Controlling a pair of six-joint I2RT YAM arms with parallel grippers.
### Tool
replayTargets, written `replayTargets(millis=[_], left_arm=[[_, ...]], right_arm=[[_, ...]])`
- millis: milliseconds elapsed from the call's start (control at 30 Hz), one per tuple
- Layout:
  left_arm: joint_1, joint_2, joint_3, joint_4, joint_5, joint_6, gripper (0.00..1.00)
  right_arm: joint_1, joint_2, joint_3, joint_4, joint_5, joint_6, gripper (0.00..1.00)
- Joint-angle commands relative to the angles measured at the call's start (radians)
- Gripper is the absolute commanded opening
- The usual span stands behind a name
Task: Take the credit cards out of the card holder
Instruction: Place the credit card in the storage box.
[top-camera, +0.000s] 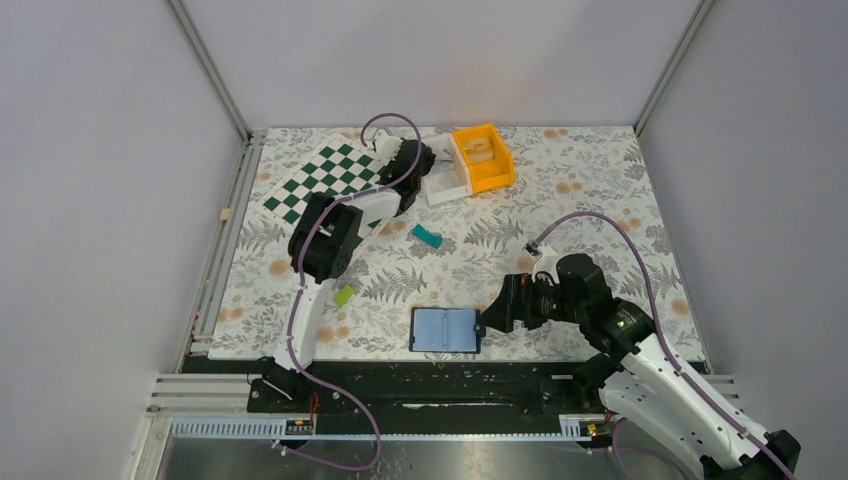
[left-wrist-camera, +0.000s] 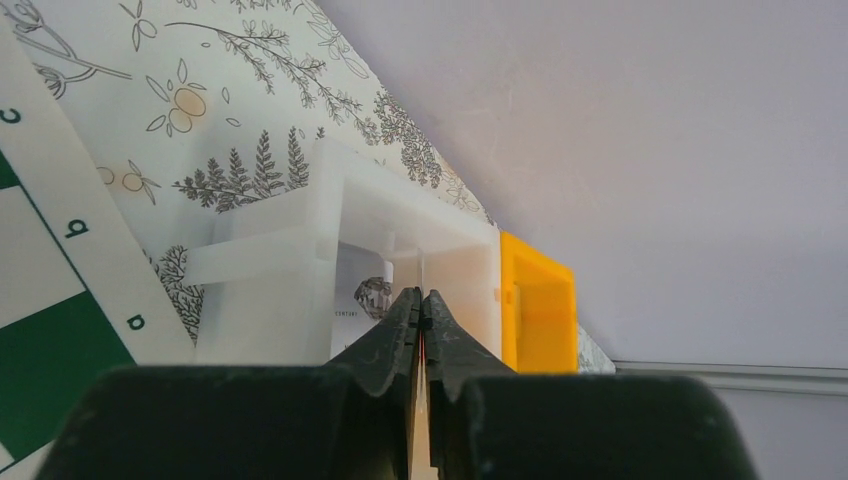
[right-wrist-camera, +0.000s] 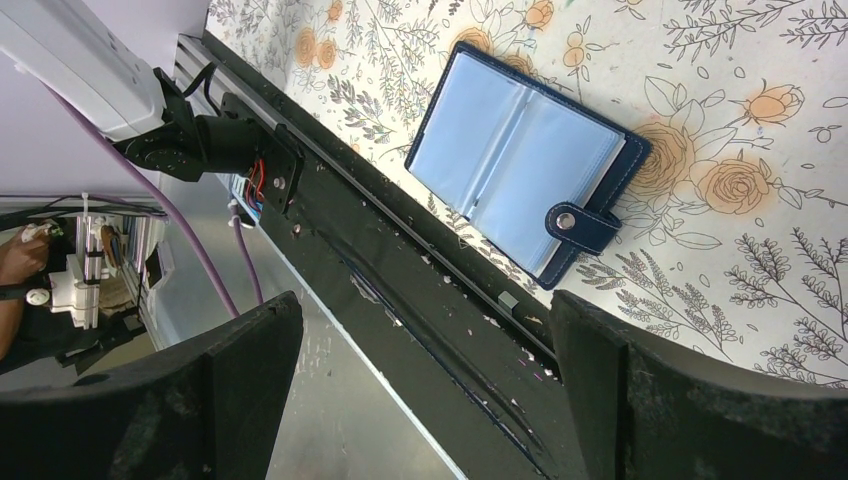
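Surface: a table (top-camera: 600, 200) under a floral cloth, with plain grey walls on three sides.
Card holder: the card holder (top-camera: 445, 330) lies at 6 o'clock on the table, just beside the near edge. It is spread open and flat, inner face up, so its pockets can be reached from above.
Snap tab: the tab (right-wrist-camera: 580, 225) is undone and points toward the right arm.
Credit cards: none lie loose on the cloth. The pale blue panels (right-wrist-camera: 500, 140) inside the holder may be cards or bare sleeves; I cannot tell which.
Right claw: the right gripper (top-camera: 490, 320) sits at 3 o'clock of the holder, close by its edge, with jaws spread wide. It looks ready to take a card or pin the cover.
Left claw: the left gripper (left-wrist-camera: 420, 297) is at 12 o'clock over the white bin (top-camera: 445, 180), jaws pressed together. A thin pale sliver shows between them, too slim to name.
Bin contents: a printed slip stands inside, likely the drop spot.
Neighbours: an orange bin (top-camera: 485, 158) touches the white one, and a chessboard (top-camera: 325, 180) lies at 11 o'clock.
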Motion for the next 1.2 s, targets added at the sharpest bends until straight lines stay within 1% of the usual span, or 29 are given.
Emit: replayTargets(millis=[0, 33, 400, 667, 867, 1000, 1167], left_arm=[[-0.006, 0.026, 0.067, -0.002, -0.004, 0.017, 0.06], [-0.006, 0.028, 0.069, -0.002, -0.004, 0.018, 0.10], [-0.009, 0.036, 0.108, -0.025, 0.010, 0.059, 0.20], [-0.007, 0.005, 0.164, -0.057, 0.004, 0.145, 0.33], [-0.003, 0.004, 0.211, -0.089, 0.001, 0.164, 0.38], [0.004, 0.002, 0.217, -0.096, 0.006, 0.168, 0.40], [0.007, -0.054, 0.202, -0.098, 0.034, 0.241, 0.43]], right_arm=[[-0.004, 0.004, 0.044, 0.005, 0.020, -0.021, 1.00], [-0.005, 0.004, 0.044, 0.005, 0.019, -0.022, 1.00], [-0.005, 0.002, 0.065, -0.004, 0.019, -0.026, 1.00], [-0.006, -0.009, 0.070, -0.025, 0.027, -0.028, 1.00], [-0.004, -0.016, 0.075, -0.039, 0.027, -0.024, 0.99], [-0.005, -0.026, 0.079, -0.052, 0.033, -0.024, 0.99], [-0.005, -0.022, 0.075, -0.057, 0.035, -0.019, 1.00]])
